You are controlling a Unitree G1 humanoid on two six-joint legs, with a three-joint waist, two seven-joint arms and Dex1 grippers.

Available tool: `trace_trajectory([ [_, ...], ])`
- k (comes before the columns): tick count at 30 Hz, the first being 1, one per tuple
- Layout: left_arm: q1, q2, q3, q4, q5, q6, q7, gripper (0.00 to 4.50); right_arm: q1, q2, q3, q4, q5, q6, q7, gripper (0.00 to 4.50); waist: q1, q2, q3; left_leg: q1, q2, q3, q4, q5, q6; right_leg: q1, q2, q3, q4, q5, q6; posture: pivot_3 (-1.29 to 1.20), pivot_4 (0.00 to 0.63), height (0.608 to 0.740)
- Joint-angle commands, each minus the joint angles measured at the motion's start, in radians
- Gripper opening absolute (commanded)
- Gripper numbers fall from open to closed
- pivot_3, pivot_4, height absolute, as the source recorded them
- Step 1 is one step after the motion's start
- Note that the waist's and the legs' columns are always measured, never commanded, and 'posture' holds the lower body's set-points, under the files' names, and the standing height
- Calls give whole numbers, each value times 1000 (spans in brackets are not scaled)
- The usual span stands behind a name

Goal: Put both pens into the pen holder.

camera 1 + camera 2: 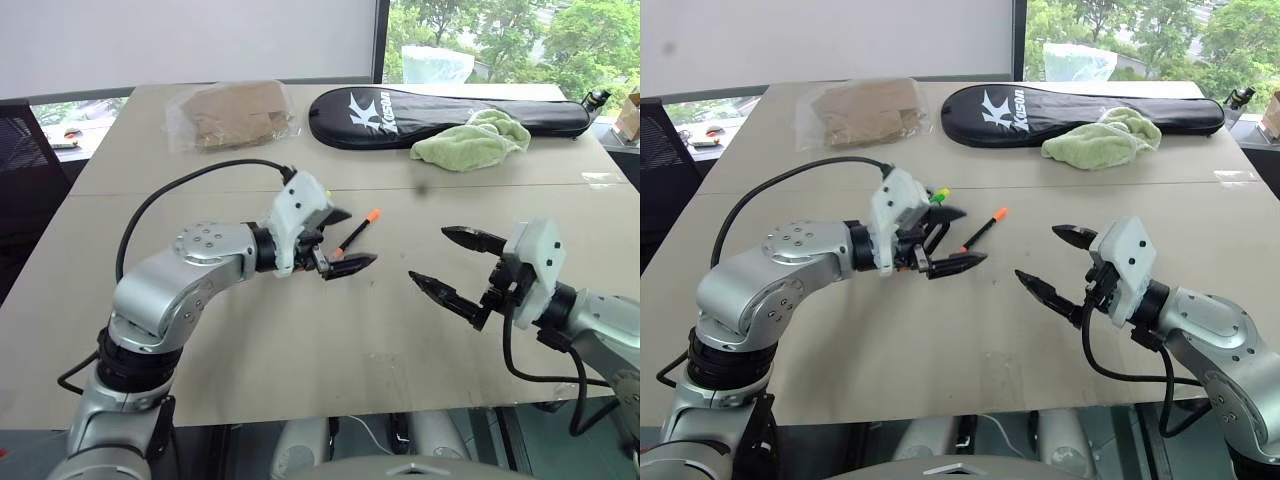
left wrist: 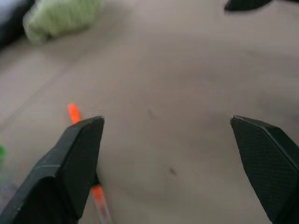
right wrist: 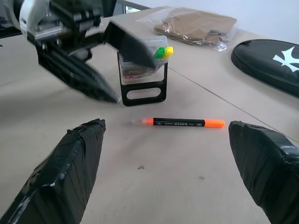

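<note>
A slim black pen (image 1: 358,230) with an orange cap lies on the beige table (image 1: 300,340), cap toward the far side. My left gripper (image 1: 955,240) hovers just beside it, open, with nothing between its fingers; the left wrist view has the pen (image 2: 74,114) by one finger. The pen holder (image 3: 140,70), a small clear box in a black wire frame, stands behind the left gripper with a green-yellow marker tip (image 1: 938,194) sticking out. My right gripper (image 1: 430,255) is open and empty, to the right of the pen (image 3: 187,122) and pointing toward it.
At the far side of the table lie a long black racket bag (image 1: 450,115), a crumpled green towel (image 1: 470,140) and a clear plastic bag (image 1: 235,115) with brown contents. The table's front edge runs close below both arms.
</note>
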State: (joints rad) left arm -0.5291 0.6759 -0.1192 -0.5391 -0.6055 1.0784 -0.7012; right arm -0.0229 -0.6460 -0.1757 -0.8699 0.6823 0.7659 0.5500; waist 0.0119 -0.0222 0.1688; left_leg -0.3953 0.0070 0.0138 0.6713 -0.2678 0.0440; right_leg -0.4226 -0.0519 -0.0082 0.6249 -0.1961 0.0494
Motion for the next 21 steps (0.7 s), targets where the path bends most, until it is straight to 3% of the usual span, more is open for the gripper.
trace_trajectory([
  [1,-1,37,-6,-36,-16,8,-28,4457,17,-17,-47,-61,38,5,-27,4500,0,0,0,0,0,0,0,0,0,0,0,0,0,0,0,0,150,740],
  [5,108,102,-15,-26,11,-189,-185,4457,40,-25,-55,-78,62,14,-50,4500,-5,1,0,1,0,1,-1,0,0,0,0,1,0,-1,-4,0,150,740],
  [7,148,111,2,-7,11,-198,-184,4457,46,-28,-54,-84,70,15,-60,4500,-3,0,0,1,1,2,-1,0,0,-1,0,1,0,-1,-7,0,150,740],
  [14,228,71,15,26,94,-179,-29,4457,46,-33,-37,-78,82,8,-75,4500,3,0,0,1,0,2,0,0,0,0,-1,1,0,-3,-4,0,150,740],
  [21,176,-56,-16,57,160,-66,178,4457,46,-43,-41,-79,106,3,-67,4500,3,-1,-1,0,0,1,0,0,0,0,-1,1,0,-2,-4,0,150,740],
])
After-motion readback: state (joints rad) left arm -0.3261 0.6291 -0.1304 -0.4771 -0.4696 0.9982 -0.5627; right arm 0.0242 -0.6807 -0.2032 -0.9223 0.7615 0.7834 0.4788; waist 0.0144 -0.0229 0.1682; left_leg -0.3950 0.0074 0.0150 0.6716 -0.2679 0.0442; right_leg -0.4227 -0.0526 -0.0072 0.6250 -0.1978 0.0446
